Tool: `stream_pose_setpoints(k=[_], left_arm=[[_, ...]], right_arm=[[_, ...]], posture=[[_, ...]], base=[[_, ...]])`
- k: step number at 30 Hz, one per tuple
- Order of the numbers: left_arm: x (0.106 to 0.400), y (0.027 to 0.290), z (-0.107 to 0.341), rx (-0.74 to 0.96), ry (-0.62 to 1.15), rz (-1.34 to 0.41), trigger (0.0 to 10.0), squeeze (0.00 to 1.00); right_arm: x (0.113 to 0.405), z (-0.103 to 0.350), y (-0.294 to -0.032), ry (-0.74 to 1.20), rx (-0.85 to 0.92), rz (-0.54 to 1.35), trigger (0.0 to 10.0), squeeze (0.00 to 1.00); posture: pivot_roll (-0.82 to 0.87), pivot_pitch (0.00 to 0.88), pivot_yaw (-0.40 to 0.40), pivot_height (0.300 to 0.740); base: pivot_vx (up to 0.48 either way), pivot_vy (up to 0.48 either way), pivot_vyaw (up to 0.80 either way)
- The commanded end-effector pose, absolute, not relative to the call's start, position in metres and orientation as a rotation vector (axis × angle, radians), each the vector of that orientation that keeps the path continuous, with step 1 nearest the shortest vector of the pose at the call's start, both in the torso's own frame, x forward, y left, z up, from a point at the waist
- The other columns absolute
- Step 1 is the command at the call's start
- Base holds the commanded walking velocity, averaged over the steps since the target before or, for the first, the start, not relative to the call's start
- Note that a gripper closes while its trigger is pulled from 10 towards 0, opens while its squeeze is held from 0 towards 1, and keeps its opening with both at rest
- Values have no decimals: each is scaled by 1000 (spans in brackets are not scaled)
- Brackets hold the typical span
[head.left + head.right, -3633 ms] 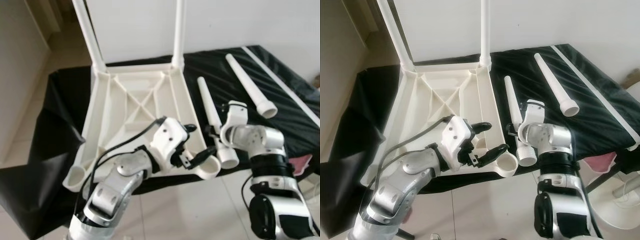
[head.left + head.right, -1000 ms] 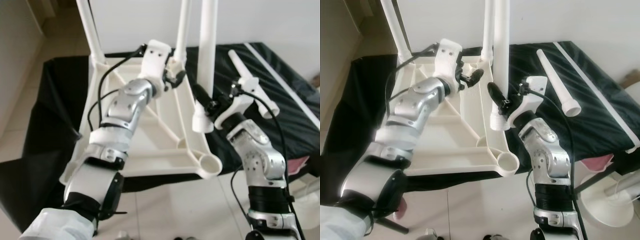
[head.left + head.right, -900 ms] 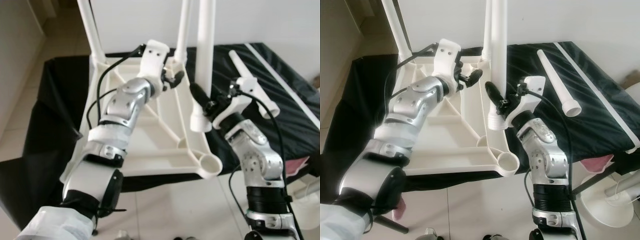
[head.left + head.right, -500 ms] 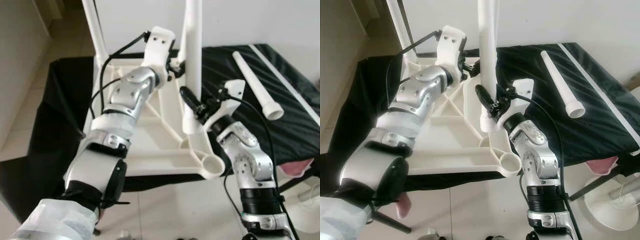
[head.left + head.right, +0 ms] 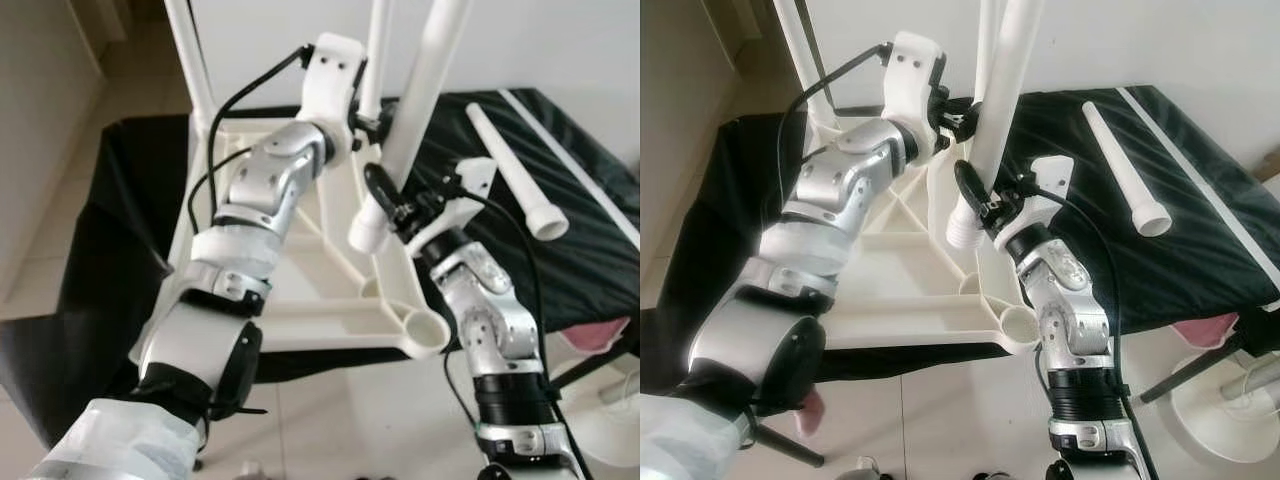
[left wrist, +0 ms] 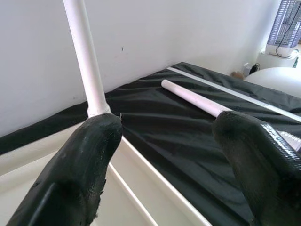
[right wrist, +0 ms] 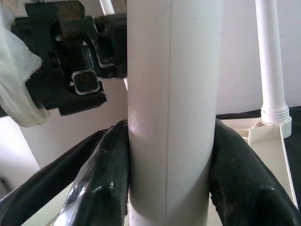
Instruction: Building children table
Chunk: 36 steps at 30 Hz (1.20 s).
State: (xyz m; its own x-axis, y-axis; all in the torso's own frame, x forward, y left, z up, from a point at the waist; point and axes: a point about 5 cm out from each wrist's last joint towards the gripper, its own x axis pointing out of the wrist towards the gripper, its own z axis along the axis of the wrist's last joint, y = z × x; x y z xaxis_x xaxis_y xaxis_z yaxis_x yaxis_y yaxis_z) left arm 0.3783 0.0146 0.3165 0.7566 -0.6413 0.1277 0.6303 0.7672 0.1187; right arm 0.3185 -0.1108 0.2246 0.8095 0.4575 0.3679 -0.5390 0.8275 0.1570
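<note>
Black-draped table [image 5: 590, 260], upturned tabletop [image 5: 300, 300], right gripper [image 5: 385, 195] clamping leg [image 5: 410, 130]

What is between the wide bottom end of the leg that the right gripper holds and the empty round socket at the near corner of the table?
In the left eye view, only bare white table frame separates the held leg from the empty socket. The right gripper clamps the leg.
</note>
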Motion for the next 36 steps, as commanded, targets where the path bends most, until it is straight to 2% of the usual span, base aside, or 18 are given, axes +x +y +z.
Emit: stream_pose_setpoints(k=[1, 20, 26, 36], left_arm=[[363, -4, 332, 83, -231, -832, 10000, 0], [361, 0, 335, 55, -259, -830, 10000, 0], [363, 21, 314, -183, -221, -804, 10000, 0], [352, 35, 283, -237, -204, -821, 10000, 0]], right_arm=[[322, 214, -101, -258, 248, 554, 10000, 0], [329, 213, -105, -277, 227, 531, 10000, 0], [330, 227, -124, -340, 285, 429, 10000, 0], [327, 227, -132, -349, 315, 389, 10000, 0]], posture=[[58, 58, 18, 740], [37, 42, -11, 740], [2, 22, -13, 740], [6, 0, -1, 740]], base=[[0, 0, 0], [0, 0, 0], [0, 0, 0], [0, 0, 0]])
